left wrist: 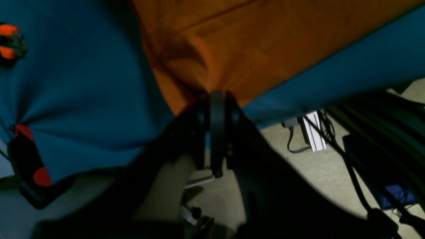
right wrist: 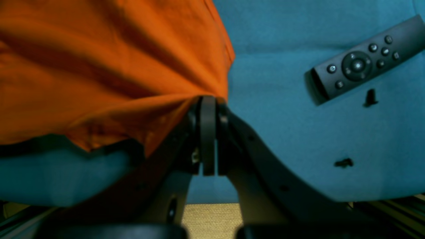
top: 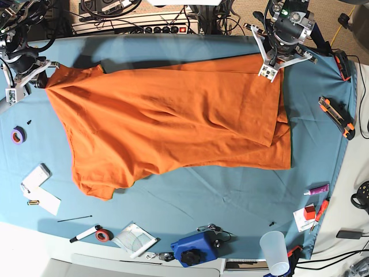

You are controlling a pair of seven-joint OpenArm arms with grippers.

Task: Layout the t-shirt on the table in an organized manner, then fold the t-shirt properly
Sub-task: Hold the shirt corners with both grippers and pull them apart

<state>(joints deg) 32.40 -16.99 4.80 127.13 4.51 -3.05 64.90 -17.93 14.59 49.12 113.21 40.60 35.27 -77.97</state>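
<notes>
The orange t-shirt [top: 173, 124] lies stretched across the teal-covered table [top: 230, 196], with a folded-over layer near its right end. My left gripper [top: 268, 74] is at the back right, shut on a pinch of the t-shirt's edge [left wrist: 232, 49]; the closed jaws [left wrist: 217, 96] meet at the fabric. My right gripper [top: 45, 82] is at the far left, shut on the shirt's corner [right wrist: 99, 66], with its fingertips [right wrist: 208, 101] pressed together on the cloth. The shirt is pulled taut between the two grippers.
A black remote [right wrist: 365, 59] lies on the cloth beside my right gripper. An orange-black cutter [top: 337, 115] sits at the right edge. A purple tape roll [top: 18, 135], white cards [top: 40, 184], a marker [top: 86, 234], a blue tool [top: 193, 248] and a plastic cup [top: 275, 251] line the left and near edges.
</notes>
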